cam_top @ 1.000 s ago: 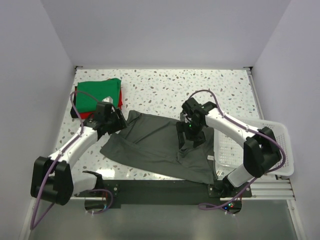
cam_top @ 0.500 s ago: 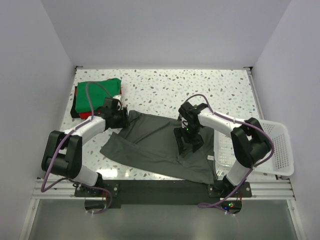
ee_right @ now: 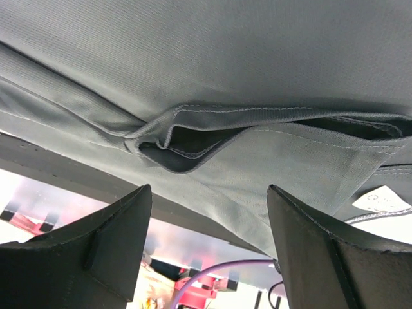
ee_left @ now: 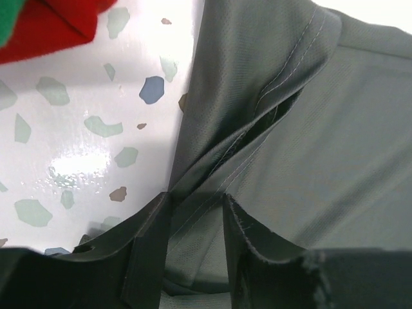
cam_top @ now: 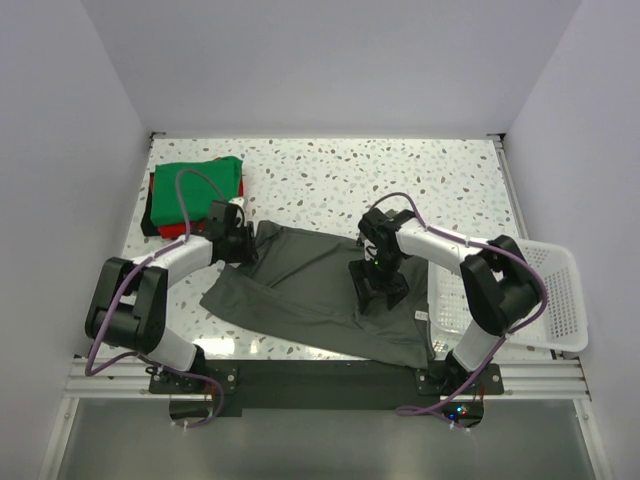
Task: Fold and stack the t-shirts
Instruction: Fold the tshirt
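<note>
From above, the charcoal-grey t-shirt (cam_top: 310, 290) lies spread and rumpled on the speckled desk (cam_top: 330, 175), nearer the arm bases than the far wall; the green t-shirt (cam_top: 195, 185) sits folded beyond the grey shirt's far-left corner, stacked on the red t-shirt (cam_top: 172, 231), of which only an edge shows; the white mesh basket (cam_top: 555, 300) stands just beside the grey shirt's right edge; the left hand (cam_top: 240, 245) is down on the grey shirt's far-left corner and the right hand (cam_top: 385, 285) over its right half. In the left wrist view, the left hand (ee_left: 193, 209) has its fingers (ee_left: 147, 251) drawn together on a creased seam fold of the grey shirt (ee_left: 322, 129), cloth filling the narrow gap, with the red shirt (ee_left: 58, 26) across bare desk (ee_left: 77, 129) from that fold. In the right wrist view, the right hand (ee_right: 207, 196) hangs with its fingers (ee_right: 109, 238) spread wide apart, gripping nothing, over a gaping hemmed fold of the grey shirt (ee_right: 225, 64); a white label (ee_right: 383, 198) lies at the shirt's right.
</note>
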`<action>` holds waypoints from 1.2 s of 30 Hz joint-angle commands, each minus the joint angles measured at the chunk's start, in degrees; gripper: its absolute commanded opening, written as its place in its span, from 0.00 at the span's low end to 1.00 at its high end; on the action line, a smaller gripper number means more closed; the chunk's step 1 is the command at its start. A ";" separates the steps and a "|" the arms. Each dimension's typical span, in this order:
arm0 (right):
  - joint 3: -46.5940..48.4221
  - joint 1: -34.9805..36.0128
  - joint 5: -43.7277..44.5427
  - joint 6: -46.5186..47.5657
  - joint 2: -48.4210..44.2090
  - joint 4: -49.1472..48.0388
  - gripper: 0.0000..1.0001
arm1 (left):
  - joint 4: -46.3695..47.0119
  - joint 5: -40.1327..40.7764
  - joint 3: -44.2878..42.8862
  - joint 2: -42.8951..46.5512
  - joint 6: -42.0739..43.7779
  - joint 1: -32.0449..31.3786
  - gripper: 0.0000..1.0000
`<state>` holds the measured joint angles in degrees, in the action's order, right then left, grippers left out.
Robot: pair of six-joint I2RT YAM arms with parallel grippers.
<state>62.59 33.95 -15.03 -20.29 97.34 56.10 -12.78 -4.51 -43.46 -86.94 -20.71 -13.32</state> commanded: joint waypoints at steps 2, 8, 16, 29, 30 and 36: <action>-1.41 -0.20 -1.41 0.08 -1.36 -0.64 0.75 | 2.32 0.21 0.75 -0.52 1.29 -0.39 0.40; -3.87 -0.20 0.17 -0.54 -1.28 -2.13 0.75 | 0.83 3.37 0.57 0.01 0.76 -0.39 0.17; -5.55 -0.20 2.28 -0.71 2.42 -4.06 0.75 | -1.20 7.06 0.05 1.94 1.37 -0.39 0.00; -5.28 -0.20 4.92 -0.71 5.49 -2.92 0.75 | -8.75 19.89 -4.00 1.33 4.27 -0.30 0.00; -5.46 -0.12 5.09 -0.80 6.01 -2.83 0.75 | -9.11 20.85 -4.09 1.42 4.01 -0.21 0.00; -5.72 -0.29 5.36 -0.98 7.16 -2.75 0.75 | -9.81 19.99 -4.00 2.82 4.10 0.40 0.00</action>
<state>57.69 33.93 -12.84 -21.61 102.41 56.05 -22.11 13.98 -45.54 -86.43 -17.96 -13.50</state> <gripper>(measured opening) 0.754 0.018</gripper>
